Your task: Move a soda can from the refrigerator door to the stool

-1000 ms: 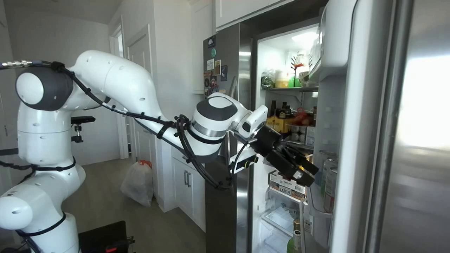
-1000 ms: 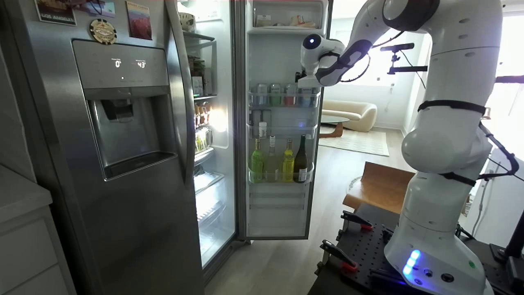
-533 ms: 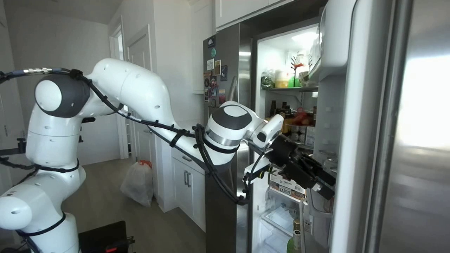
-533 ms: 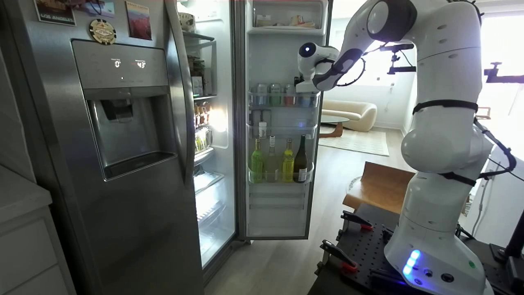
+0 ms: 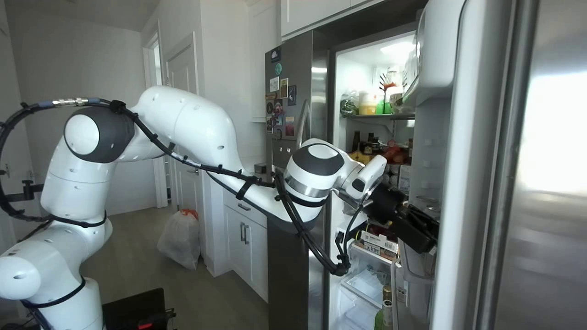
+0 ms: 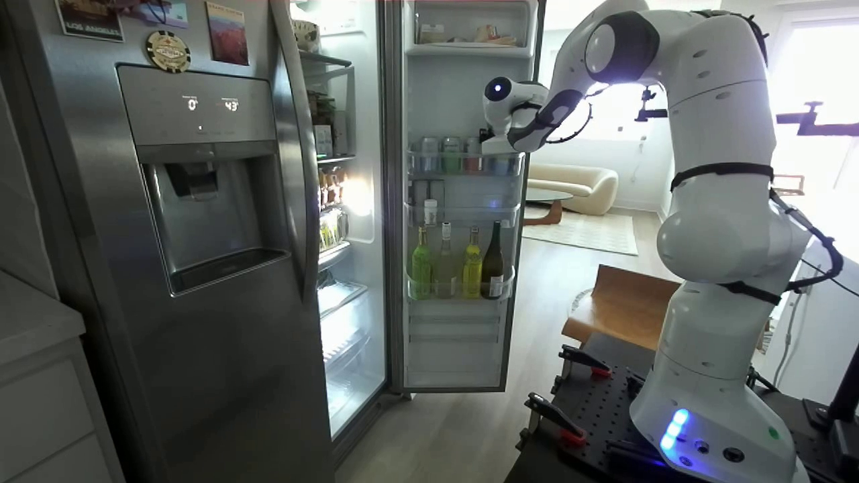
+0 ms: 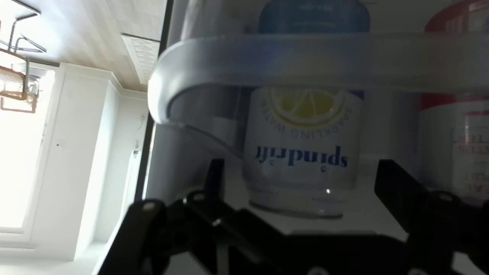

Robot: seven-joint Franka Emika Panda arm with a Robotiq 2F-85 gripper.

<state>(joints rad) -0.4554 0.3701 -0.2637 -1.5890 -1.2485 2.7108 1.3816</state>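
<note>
You had fingers (image 7: pixel 395 194) wide in wrist view, a gap either side of the Spindrift can (image 7: pixel 301 164) in the door bin (image 7: pixel 393 63).

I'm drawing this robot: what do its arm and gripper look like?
The arm is white and rounded, with dark grey joint covers, a silver ring, black straps and a black cable along it; blue lights mark its base. The gripper is black, with blocky fingers.
</note>
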